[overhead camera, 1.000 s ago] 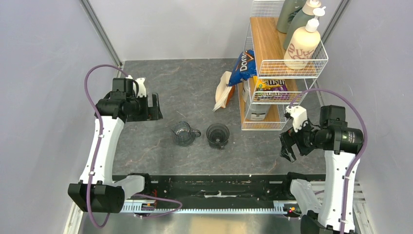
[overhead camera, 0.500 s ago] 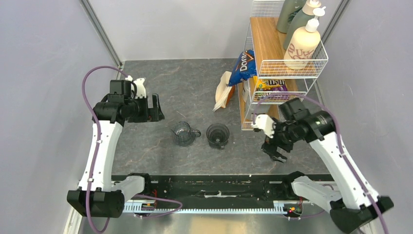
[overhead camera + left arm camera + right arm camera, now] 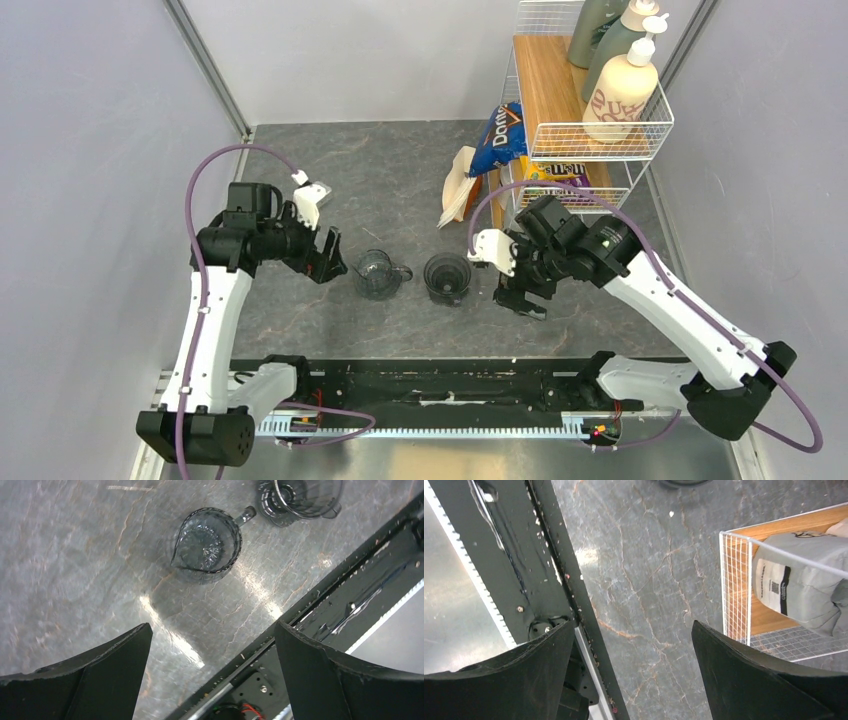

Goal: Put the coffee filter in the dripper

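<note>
Dripper [image 3: 447, 277]: table centre, empty, glass jug [image 3: 377, 273] at its 9 o'clock.
Filter packet [image 3: 460, 188]: 12 o'clock; no loose coffee filter visible.
Left gripper [image 3: 333, 258], right gripper [image 3: 520, 298]: jaws spread, empty.
Risk: your right gripper, close at 3 o'clock, could knock the dripper.

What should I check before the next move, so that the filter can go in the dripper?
1. The left gripper is open and empty: ok.
2. The right gripper is open and empty: ok.
3. The dripper stands upright, apart from the glass jug: ok.
4. The filter sits in the dripper: not ok, the dripper looks empty.
5. A single loose filter is found: cannot tell; only a wedge-shaped packet shows.
</note>
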{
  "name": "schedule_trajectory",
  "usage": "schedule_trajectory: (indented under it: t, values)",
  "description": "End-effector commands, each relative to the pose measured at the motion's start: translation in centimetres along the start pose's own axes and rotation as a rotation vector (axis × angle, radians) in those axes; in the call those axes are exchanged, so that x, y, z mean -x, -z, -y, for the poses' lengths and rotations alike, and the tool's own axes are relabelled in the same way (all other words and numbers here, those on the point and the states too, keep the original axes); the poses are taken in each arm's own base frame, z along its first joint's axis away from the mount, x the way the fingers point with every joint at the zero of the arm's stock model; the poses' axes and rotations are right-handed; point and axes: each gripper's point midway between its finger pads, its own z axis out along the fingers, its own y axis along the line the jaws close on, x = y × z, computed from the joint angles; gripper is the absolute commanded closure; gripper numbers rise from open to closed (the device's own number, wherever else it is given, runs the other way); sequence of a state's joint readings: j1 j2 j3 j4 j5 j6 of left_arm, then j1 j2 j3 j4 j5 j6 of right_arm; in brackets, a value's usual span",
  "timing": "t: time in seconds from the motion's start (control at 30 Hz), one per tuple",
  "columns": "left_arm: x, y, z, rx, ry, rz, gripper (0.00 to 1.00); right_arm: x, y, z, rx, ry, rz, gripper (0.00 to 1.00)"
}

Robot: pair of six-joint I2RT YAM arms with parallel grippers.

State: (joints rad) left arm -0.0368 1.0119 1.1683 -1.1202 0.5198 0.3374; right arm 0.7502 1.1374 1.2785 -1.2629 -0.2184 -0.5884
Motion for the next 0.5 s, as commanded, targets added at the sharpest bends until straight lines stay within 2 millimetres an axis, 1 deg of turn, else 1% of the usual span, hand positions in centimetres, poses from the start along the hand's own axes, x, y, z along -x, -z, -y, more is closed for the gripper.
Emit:
schedule_trajectory:
  t: [0.0,0.07,0.13,0.2,0.27,0.3,0.37,0.4,0.47]
  values:
    - [1.2,-0.8,1.3,-0.143,-0.287,0.066,0.00,2.7,1.4,0.9,-0.050,-0.038,0.099,0.04]
    - [1.9,-1.3,1.4,-0.136,-0.232,0.101,0.00,2.8,1.8,0.5,-0.047,-0.066,0.112,0.04]
    - [2.5,-2.0,0.9,-0.091,-0.154,0.141,0.01,2.9,2.0,0.2,-0.044,-0.080,0.131,0.05]
    - [1.4,-2.6,0.6,-0.079,-0.129,0.112,0.03,2.9,2.2,0.0,-0.044,-0.097,0.136,0.04]
    - [-0.3,-3.0,0.5,-0.077,-0.105,0.054,0.07,3.0,2.2,0.1,-0.045,-0.111,0.136,0.04]
    - [-1.0,-3.0,0.7,-0.079,-0.081,0.025,0.11,3.1,2.2,0.1,-0.045,-0.117,0.136,0.04]
    - [-2.0,-2.9,1.4,-0.110,-0.037,-0.006,0.16,3.7,2.1,0.2,-0.038,-0.124,0.148,0.04]
    - [-2.2,-2.9,1.7,-0.118,-0.020,-0.004,0.17,4.1,1.9,0.3,-0.035,-0.129,0.157,0.04]
    - [-1.9,-3.0,1.0,-0.064,0.008,0.021,0.21,5.0,1.4,0.6,-0.033,-0.129,0.164,0.04]
